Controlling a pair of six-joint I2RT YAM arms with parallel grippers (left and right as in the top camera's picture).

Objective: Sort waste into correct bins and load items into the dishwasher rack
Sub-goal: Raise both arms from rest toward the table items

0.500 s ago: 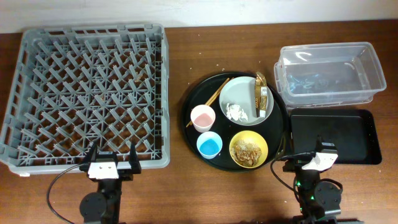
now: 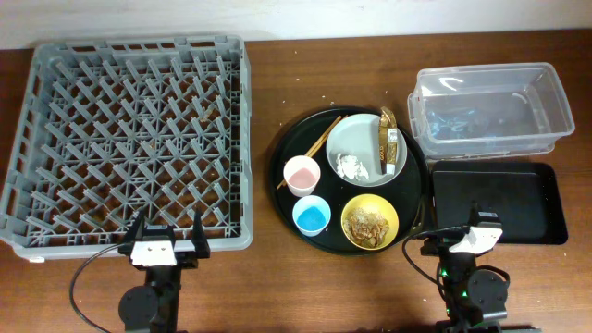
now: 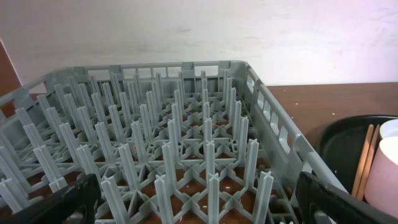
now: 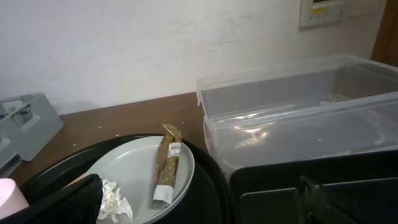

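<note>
The grey dishwasher rack (image 2: 129,139) fills the left of the table and stands empty; it also fills the left wrist view (image 3: 155,137). A round black tray (image 2: 282,162) holds the pink cup (image 2: 301,174), the light-blue cup (image 2: 312,215), the yellow bowl (image 2: 370,222) with brown food scraps, and the grey-green plate (image 2: 356,139) with white tissue (image 2: 351,166) and a brown-gold wrapper (image 2: 389,139). Wooden chopsticks (image 2: 319,143) lie on the tray. My left gripper (image 2: 166,242) is open at the rack's near edge. My right gripper (image 2: 462,236) is open by the shallow black tray (image 2: 495,203).
The clear plastic tub (image 2: 490,106) stands at the back right, behind the shallow black tray; it also shows in the right wrist view (image 4: 298,118). The plate with wrapper (image 4: 166,168) and tissue (image 4: 115,199) lies left of the right gripper. Bare wood lies between rack and round tray.
</note>
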